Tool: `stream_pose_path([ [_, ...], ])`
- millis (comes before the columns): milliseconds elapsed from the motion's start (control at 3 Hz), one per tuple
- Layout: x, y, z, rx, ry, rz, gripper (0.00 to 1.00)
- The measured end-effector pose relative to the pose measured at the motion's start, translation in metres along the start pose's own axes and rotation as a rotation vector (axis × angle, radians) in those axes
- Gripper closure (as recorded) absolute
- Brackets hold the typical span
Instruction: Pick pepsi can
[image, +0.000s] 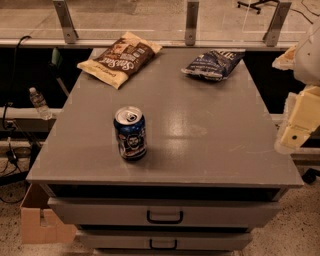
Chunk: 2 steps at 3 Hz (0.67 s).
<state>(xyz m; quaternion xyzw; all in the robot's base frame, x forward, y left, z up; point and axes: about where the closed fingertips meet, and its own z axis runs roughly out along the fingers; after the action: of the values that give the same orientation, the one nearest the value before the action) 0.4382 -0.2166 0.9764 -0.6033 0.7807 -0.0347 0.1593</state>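
Observation:
The pepsi can (130, 133) stands upright on the grey cabinet top (210, 145), left of centre and near the front. It is dark blue with a silver top, a pull tab and a round white-and-blue graphic on its side. My gripper (296, 131) shows as pale cream parts at the right edge of the view, beside the cabinet's right side. It is far to the right of the can and holds nothing that I can see.
A brown and cream snack bag (121, 58) lies at the back left. A dark blue crinkled snack bag (213, 63) lies at the back right. Two drawers with black handles (165, 217) are below the top. A cardboard box (40, 222) sits on the floor at left, and a water bottle (39, 103) stands left of the cabinet.

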Motion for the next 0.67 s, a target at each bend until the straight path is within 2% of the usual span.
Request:
stream_pose_path([
  [333, -0.001, 0.0, -0.001, 0.002, -0.002, -0.001, 0.0],
  [667, -0.024, 0.008, 0.015, -0.06, -0.085, -0.054, 0.0],
])
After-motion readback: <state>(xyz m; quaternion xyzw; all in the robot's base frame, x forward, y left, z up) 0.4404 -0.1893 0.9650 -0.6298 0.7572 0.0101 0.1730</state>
